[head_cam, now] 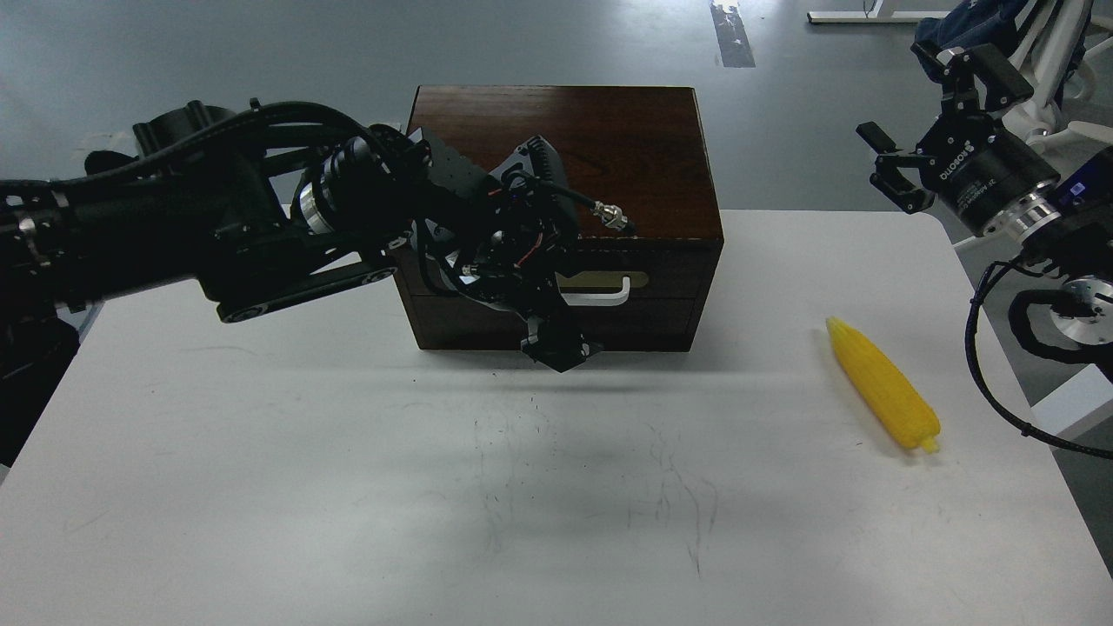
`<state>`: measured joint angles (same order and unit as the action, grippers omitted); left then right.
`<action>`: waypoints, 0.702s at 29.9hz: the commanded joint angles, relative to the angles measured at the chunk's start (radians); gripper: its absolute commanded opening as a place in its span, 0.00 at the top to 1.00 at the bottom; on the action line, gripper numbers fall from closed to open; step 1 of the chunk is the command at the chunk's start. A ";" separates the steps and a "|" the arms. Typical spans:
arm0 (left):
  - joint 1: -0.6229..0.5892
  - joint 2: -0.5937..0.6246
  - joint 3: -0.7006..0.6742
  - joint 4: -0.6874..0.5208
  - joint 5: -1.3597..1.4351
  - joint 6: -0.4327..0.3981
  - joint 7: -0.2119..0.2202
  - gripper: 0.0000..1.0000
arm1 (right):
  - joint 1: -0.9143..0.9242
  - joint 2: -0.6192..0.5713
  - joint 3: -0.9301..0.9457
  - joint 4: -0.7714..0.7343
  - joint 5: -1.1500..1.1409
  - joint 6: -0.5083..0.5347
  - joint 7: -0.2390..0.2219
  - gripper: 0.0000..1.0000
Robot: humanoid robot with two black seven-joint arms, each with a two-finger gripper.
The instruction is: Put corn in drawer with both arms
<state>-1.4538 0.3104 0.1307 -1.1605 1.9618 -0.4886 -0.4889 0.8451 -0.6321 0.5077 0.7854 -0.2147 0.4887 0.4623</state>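
The left gripper [556, 348] hangs before the drawer [600, 300], fingers unreadable, hiding its left half. The corn [883, 382] lies right of the box [565, 156], well apart from the right gripper [904, 165], fingers spread.

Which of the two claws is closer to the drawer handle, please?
The left claw; it hangs right in front of the drawer beside its handle, while the right claw is raised far off.

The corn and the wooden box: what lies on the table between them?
Nothing: head view shows only bare white table between corn and box.

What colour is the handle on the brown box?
White, on a beige plate; the handle shows in the head view.
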 commanded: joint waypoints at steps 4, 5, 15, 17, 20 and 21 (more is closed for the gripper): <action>0.004 -0.007 0.013 0.002 0.002 0.000 0.000 0.01 | -0.001 0.000 0.000 0.000 0.000 0.000 0.001 0.00; 0.004 -0.007 0.013 0.002 0.002 0.000 0.000 0.01 | -0.001 0.000 0.000 0.000 0.000 0.000 0.001 0.00; 0.032 -0.010 0.013 0.004 0.042 0.000 0.000 0.01 | -0.003 0.000 0.002 0.000 0.000 0.000 0.001 0.00; 0.033 -0.011 0.013 0.004 0.051 0.000 0.000 0.01 | -0.004 0.000 0.002 0.000 0.000 0.000 0.001 0.00; 0.035 -0.013 0.013 -0.001 0.051 0.000 0.000 0.01 | -0.005 0.000 0.002 0.000 0.002 0.000 0.002 0.00; 0.035 -0.014 0.013 -0.005 0.049 0.000 0.000 0.01 | -0.005 0.000 0.002 0.000 0.002 0.000 0.004 0.00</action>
<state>-1.4200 0.2984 0.1448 -1.1585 2.0118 -0.4887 -0.4883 0.8409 -0.6321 0.5091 0.7854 -0.2137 0.4887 0.4640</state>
